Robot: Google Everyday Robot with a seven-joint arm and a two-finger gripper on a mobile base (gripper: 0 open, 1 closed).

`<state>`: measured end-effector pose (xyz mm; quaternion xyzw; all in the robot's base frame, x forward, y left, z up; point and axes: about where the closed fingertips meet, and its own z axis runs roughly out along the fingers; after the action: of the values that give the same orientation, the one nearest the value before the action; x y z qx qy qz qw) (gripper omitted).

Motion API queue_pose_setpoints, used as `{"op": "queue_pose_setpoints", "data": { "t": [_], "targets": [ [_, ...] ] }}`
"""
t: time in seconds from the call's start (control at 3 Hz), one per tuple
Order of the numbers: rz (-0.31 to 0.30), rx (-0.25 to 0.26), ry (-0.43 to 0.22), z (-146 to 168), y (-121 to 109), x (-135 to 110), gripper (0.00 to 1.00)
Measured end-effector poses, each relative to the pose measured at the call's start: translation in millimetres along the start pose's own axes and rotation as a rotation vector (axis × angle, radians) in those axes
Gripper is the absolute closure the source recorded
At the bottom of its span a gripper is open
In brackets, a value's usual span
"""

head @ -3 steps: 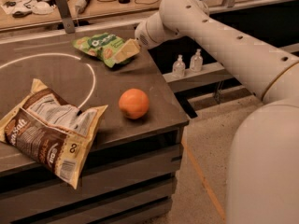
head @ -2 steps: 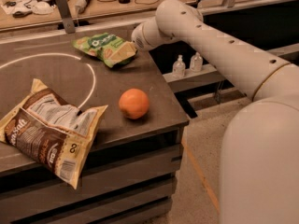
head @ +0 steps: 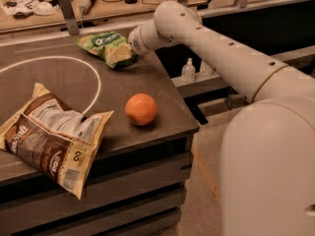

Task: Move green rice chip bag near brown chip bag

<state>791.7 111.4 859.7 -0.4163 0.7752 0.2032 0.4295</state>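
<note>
The green rice chip bag (head: 104,45) lies at the far side of the dark table (head: 59,77), just outside a white circle line. My gripper (head: 131,47) is at the bag's right end, touching or right against it; the wrist hides the contact. The brown chip bag (head: 51,132) lies flat at the table's front left, its corner hanging over the front edge. The two bags are well apart.
An orange fruit (head: 141,109) sits near the table's front right, between the bags and to the right. Small bottles (head: 188,71) stand on a lower shelf right of the table. A back counter (head: 106,6) holds cables and tools.
My arm has swung left, bringing the gripper closer against the green bag's right end. The green bag has shifted slightly left. The brown bag and the orange have not moved.
</note>
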Motion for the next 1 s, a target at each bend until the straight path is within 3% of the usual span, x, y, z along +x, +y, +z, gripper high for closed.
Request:
{"op": "queue_pose_setpoints", "data": {
  "t": [0.67,1.0],
  "targets": [
    [-0.042,-0.003,0.074,7.7,12.5,-1.8,1.0],
    [-0.044,-0.002,0.08,5.4,11.5,-1.3,1.0]
  ]
}}
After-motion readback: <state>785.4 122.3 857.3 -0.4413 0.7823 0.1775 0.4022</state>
